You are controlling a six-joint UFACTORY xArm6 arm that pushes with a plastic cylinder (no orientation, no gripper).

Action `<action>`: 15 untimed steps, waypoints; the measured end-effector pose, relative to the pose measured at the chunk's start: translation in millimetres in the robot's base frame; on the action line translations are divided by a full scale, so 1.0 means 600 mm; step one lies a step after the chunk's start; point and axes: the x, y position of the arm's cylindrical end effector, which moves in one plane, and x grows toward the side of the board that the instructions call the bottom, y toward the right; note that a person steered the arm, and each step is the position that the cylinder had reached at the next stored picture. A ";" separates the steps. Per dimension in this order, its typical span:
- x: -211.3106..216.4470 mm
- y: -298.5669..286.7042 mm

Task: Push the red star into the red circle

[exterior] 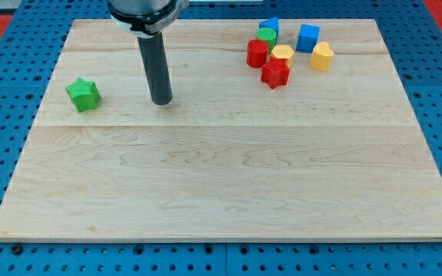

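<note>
The red star (275, 73) lies at the view's top right, at the lower edge of a cluster of blocks. The red circle (257, 53) is a red cylinder just up and left of the star, touching or almost touching it. My tip (160, 101) rests on the board well to the left of both, about a quarter of the board's width away, and touches no block.
The cluster also holds a yellow block (282, 54), a green block (266, 35), a blue block (270, 26), a blue cube (308, 37) and a yellow block (321, 56). A green star (83, 93) lies alone at the left. The wooden board (229, 184) ends on blue matting.
</note>
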 end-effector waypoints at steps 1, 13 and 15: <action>0.000 -0.008; -0.183 0.235; -0.073 0.353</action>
